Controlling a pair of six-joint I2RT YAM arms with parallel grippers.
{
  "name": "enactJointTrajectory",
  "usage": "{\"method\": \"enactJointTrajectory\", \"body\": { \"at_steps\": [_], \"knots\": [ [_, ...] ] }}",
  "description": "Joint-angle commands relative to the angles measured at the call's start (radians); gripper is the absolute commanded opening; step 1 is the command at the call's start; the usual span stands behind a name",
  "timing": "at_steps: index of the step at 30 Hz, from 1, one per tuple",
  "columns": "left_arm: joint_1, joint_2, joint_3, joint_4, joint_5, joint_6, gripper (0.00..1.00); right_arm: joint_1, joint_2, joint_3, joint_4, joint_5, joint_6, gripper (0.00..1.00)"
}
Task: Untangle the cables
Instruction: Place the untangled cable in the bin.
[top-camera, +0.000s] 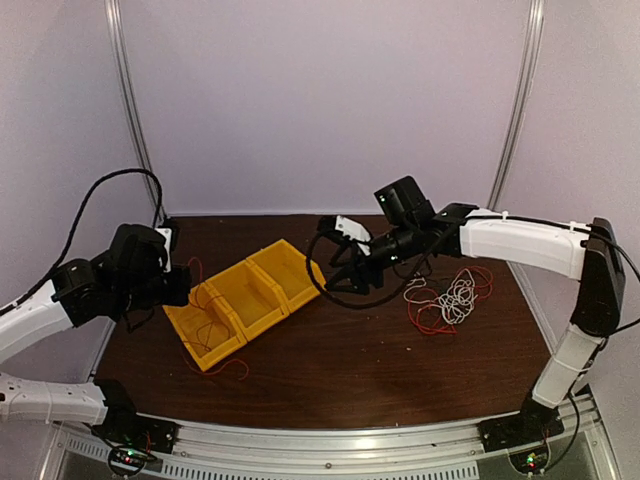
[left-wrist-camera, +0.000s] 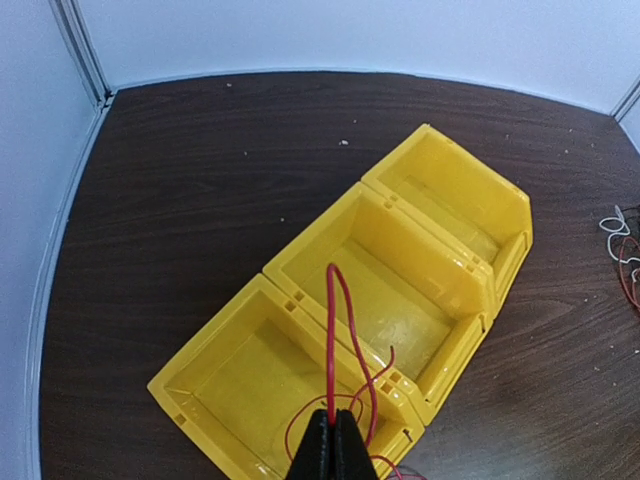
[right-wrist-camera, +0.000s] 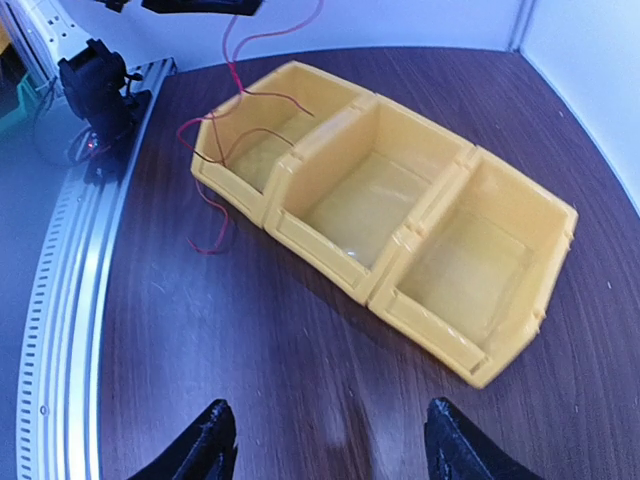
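At the left, the left arm reaches in over the dark wooden surface. Its jaws are pressed tight together on a red cable, pinching it where two runs of the strand come up side by side. In the left wrist view the strand forms a narrow upright loop above the closed tips. From there it drops into the nearest of three yellow bins.

The bins are joined in a row that lies slantwise across the surface, the near end toward the left arm. More of the red cable curls inside that near-end bin. In the right wrist view one length runs over the bin's outer wall and lies on the surface just beside it.

Further right, the right arm stretches in from the right side. Its jaws hang over bare surface beside the far end of the row. They stand wide apart, and the right wrist view shows only wood between the two dark fingertips.

At the far right a heap of cables lies on the surface, thin white and red strands looped through one another. It sits well apart from the bins, under the right arm.
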Motion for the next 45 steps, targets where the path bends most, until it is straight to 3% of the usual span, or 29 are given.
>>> {"method": "enactJointTrajectory", "body": {
  "at_steps": [1,9,16,20,34,45],
  "knots": [
    [0.005,0.064,-0.008,-0.054,0.001,-0.056,0.0,-0.101,-0.132,-0.107,-0.077,-0.032,-0.059,0.65],
    [0.02,0.26,0.014,-0.078,-0.079,-0.097,0.0,-0.285,-0.378,-0.349,-0.095,-0.088,-0.088,0.65],
    [0.107,0.258,-0.01,-0.066,-0.05,-0.07,0.0,-0.486,-0.553,-0.559,-0.061,-0.142,-0.086,0.66],
    [0.179,0.274,-0.054,-0.047,0.034,-0.036,0.0,-0.566,-0.594,-0.635,0.006,-0.183,-0.046,0.66],
    [0.192,0.368,-0.089,0.106,0.203,0.009,0.0,-0.583,-0.586,-0.655,0.024,-0.164,-0.06,0.66],
    [0.192,0.439,-0.083,0.133,0.223,0.024,0.0,-0.583,-0.583,-0.661,0.024,-0.16,-0.067,0.66]
  ]
}}
